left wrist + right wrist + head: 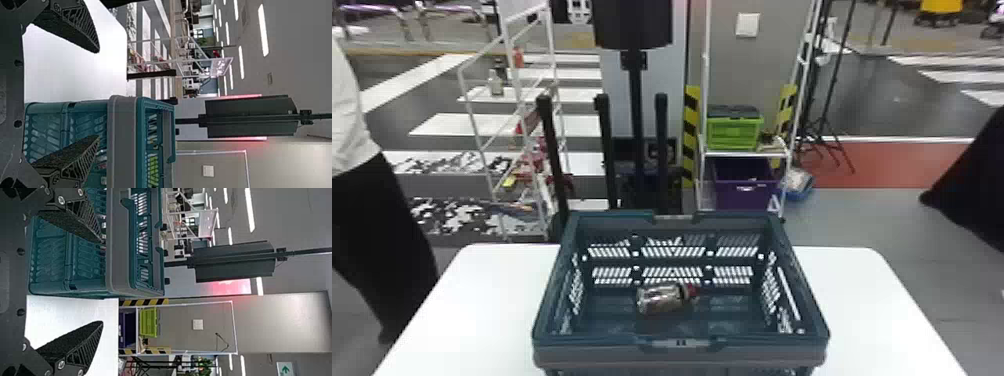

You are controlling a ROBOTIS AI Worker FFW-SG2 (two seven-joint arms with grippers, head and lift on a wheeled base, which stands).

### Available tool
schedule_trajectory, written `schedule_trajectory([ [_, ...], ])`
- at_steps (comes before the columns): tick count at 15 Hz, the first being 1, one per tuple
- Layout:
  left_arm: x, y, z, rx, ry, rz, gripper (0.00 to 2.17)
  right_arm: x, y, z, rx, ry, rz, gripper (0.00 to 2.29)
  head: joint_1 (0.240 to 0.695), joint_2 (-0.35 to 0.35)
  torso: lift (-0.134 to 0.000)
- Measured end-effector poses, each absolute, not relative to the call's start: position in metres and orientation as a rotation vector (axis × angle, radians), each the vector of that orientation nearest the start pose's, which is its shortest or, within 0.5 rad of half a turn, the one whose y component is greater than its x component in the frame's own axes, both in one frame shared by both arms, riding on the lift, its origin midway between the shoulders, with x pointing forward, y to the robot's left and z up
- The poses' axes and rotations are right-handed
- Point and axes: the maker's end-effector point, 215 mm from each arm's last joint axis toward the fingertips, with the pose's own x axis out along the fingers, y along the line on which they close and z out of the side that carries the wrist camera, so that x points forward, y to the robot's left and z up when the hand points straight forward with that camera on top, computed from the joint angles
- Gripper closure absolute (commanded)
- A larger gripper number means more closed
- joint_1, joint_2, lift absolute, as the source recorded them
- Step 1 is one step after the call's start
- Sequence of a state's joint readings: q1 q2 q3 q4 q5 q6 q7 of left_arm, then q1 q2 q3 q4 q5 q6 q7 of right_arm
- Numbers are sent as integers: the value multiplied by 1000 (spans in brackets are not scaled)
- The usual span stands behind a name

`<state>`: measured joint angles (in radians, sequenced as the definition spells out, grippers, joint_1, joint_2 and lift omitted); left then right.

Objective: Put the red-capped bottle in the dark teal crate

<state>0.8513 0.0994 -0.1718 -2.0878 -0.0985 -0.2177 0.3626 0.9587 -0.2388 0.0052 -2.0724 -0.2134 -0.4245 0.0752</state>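
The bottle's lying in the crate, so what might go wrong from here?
The red-capped bottle is on its side in the dark teal crate, so it might roll if the crate gets jolted. The left gripper and right gripper are open, each with one finger overlapping the crate in its wrist view; a careless move could perhaps knock it.

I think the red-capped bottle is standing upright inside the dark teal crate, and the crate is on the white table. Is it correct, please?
Not quite: the red-capped bottle is lying on its side, as the head view shows. It is inside the dark teal crate, and the crate is on the white table.
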Motion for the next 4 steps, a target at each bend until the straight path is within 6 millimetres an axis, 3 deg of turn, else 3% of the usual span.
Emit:
schedule_trajectory([
  [4,319,211,-381,58,99,135,124,291,-228,-363,61,43,178,154,499,0,0],
])
